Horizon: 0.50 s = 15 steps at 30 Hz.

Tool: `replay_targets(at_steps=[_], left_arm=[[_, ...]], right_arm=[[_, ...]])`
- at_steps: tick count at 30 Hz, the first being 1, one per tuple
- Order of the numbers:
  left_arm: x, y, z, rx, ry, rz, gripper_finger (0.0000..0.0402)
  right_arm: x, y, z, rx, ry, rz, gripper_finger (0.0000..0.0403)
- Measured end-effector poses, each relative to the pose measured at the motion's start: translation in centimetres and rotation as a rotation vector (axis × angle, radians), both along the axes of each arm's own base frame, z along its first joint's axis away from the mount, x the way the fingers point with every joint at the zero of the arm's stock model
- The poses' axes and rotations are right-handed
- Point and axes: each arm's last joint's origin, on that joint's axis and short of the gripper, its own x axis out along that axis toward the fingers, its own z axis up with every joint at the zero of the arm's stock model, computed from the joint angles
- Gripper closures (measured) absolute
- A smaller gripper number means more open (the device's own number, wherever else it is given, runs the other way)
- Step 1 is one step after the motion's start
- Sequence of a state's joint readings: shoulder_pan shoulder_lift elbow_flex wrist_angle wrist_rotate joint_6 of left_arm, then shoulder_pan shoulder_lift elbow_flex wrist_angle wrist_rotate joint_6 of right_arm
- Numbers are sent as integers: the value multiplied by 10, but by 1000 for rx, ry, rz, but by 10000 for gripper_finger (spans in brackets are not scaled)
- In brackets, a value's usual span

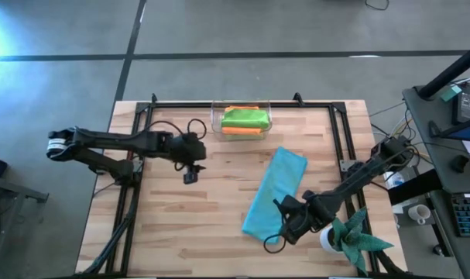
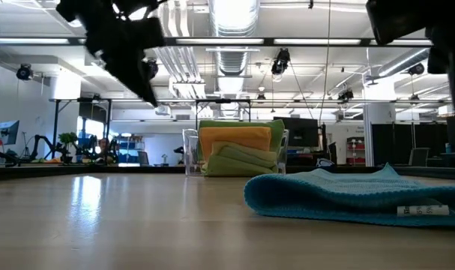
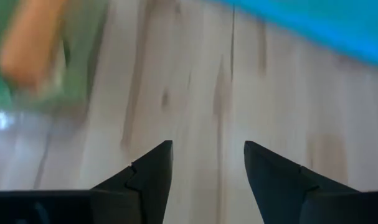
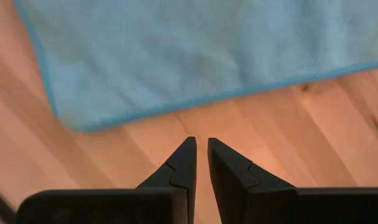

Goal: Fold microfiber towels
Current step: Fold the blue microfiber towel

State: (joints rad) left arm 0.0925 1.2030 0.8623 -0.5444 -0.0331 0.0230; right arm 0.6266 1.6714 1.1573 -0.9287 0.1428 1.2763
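Blue towel (image 1: 274, 194) cut off in low view, left jaws apart, right jaws nearly together, both empty

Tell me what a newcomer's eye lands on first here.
The light blue towel lies folded in a long strip on the table's right half. Behind it a clear bin holds folded green and orange towels. The right hand sits near the blue towel's near end; the left hand hovers open, empty.

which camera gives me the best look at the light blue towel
The high view: it shows the whole light blue towel lying folded and slanted on the table. The low view sees only its edge and a tag. The right wrist view shows one corner up close. The left wrist view catches just a blurred blue strip.
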Motion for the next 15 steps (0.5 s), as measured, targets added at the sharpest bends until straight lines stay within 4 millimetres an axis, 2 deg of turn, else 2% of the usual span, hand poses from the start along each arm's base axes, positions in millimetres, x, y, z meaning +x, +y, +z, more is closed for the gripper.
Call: replay_targets(at_steps=[6,10,15], left_arm=[[34,-3,8,26,-243,-32,219],[56,-4,3,33,-290,-45,219],[81,-12,-6,25,-308,-68,219]], right_arm=[[3,-1,5,-43,-68,-53,364],[4,-4,16,-84,-160,-97,364],[0,-11,33,-90,-289,-248,364]])
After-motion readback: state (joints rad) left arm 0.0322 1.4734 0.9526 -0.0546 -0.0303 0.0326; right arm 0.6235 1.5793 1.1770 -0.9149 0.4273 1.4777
